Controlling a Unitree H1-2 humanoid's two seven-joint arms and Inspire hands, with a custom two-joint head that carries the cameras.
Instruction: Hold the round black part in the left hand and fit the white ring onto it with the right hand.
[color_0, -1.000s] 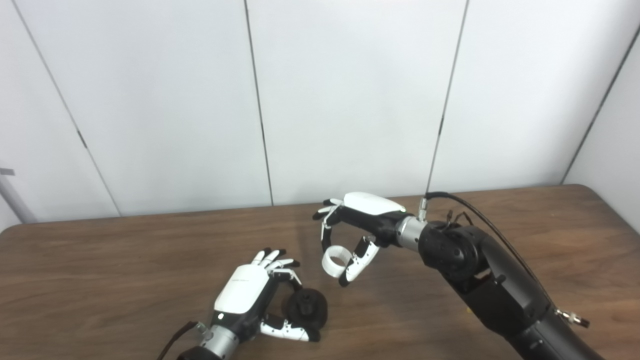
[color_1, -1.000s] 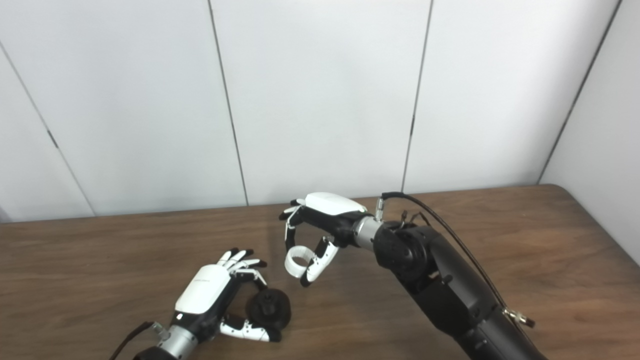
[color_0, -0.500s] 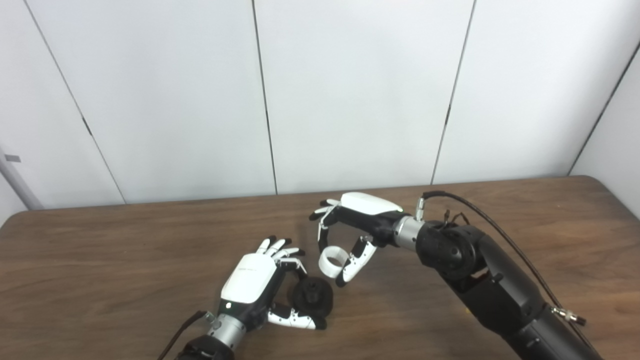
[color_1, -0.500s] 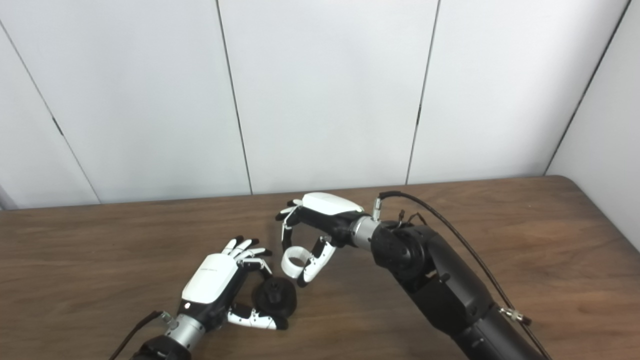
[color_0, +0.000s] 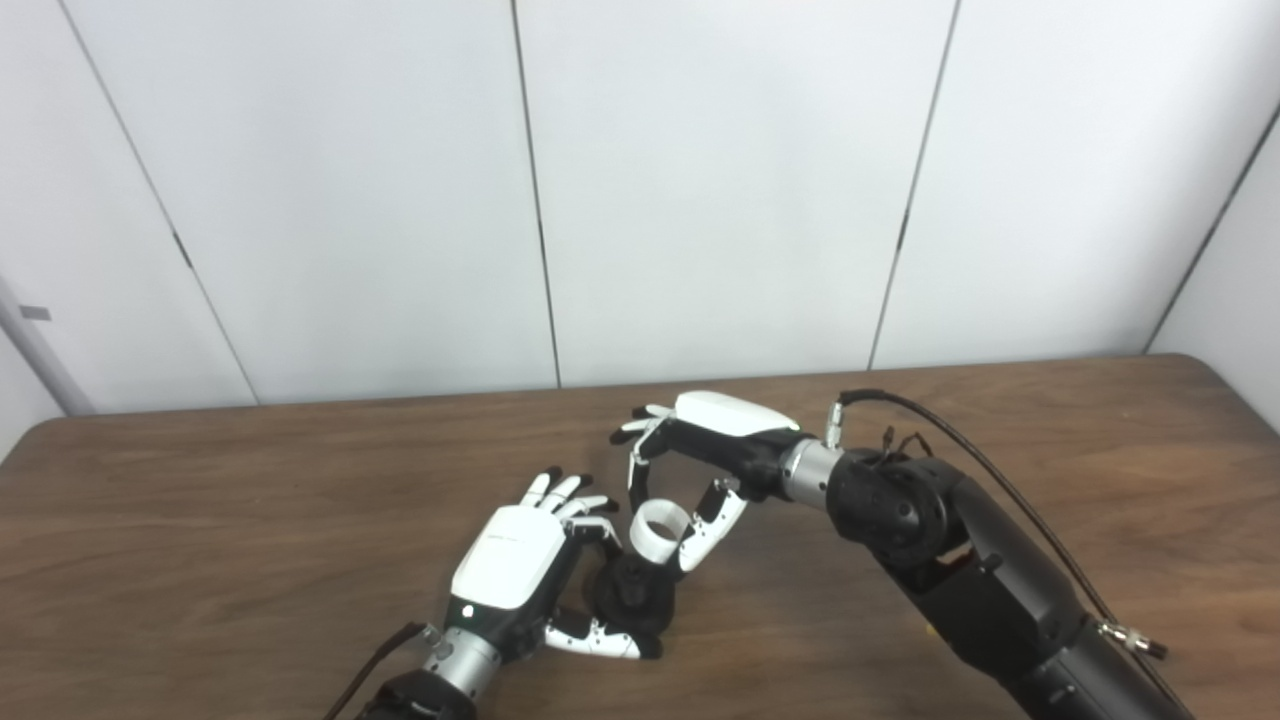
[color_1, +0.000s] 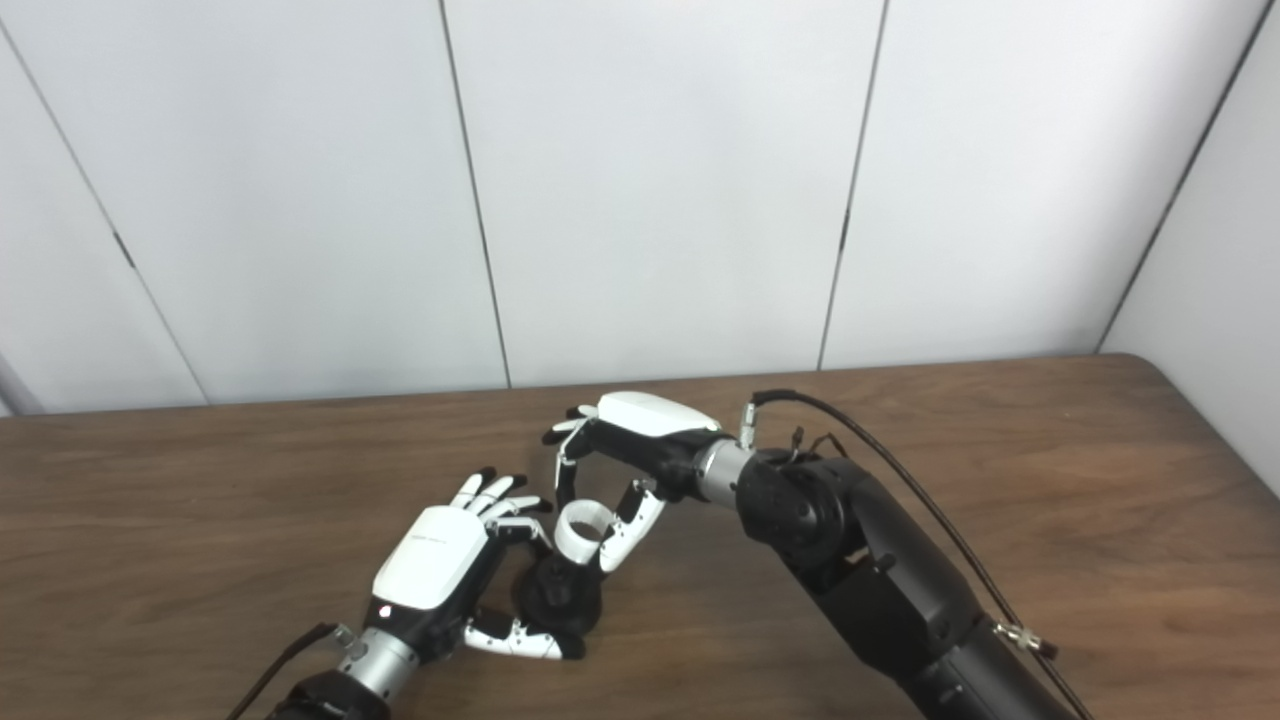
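Note:
The round black part (color_0: 636, 597) sits low over the brown table (color_0: 200, 520), held between the thumb and fingers of my left hand (color_0: 520, 575). My right hand (color_0: 700, 450) comes in from the right and pinches the white ring (color_0: 656, 529) between thumb and fingers. The ring hangs just above the black part's upper edge, almost touching it; whether they touch I cannot tell. In the right eye view the ring (color_1: 582, 530) sits over the black part (color_1: 560, 600) in the same way.
A black cable (color_0: 960, 440) loops off the right wrist and along the dark forearm (color_0: 980, 590). White wall panels stand behind the table's far edge. The table's rounded right corner (color_0: 1190, 365) is in view.
The right hand has carried the white ring down and left until it is right over the black part. The left hand has lifted the black part slightly towards it. The camera has shifted a little.

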